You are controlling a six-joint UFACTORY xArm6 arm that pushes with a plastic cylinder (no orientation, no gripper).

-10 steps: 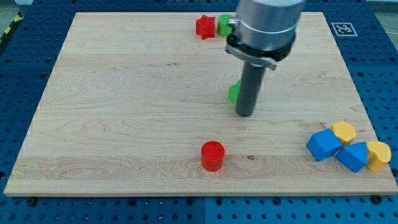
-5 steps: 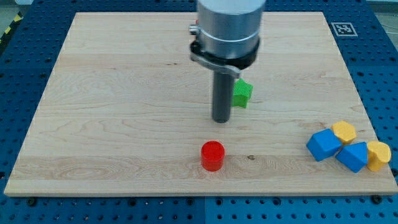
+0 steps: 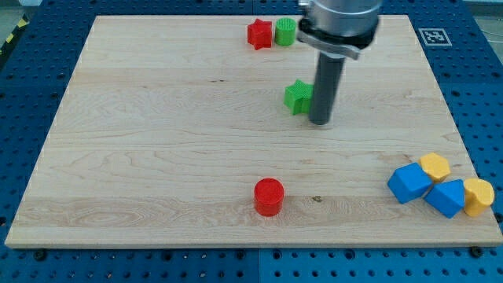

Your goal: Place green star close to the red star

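The green star (image 3: 298, 97) lies on the wooden board a little right of centre, in the upper half. The red star (image 3: 259, 34) sits near the view's top edge, well above and left of the green star. My tip (image 3: 320, 122) rests on the board just right of and slightly below the green star, touching or nearly touching its right side. The rod and arm housing rise toward the view's top.
A green cylinder (image 3: 285, 32) stands right next to the red star on its right. A red cylinder (image 3: 268, 196) is at the bottom centre. Two blue blocks (image 3: 409, 182) (image 3: 446, 197) and two yellow blocks (image 3: 435, 166) (image 3: 479, 195) cluster at the bottom right edge.
My tip swung from the star's right to its left, then back to its right and upward. The green star has shifted up and slightly left.
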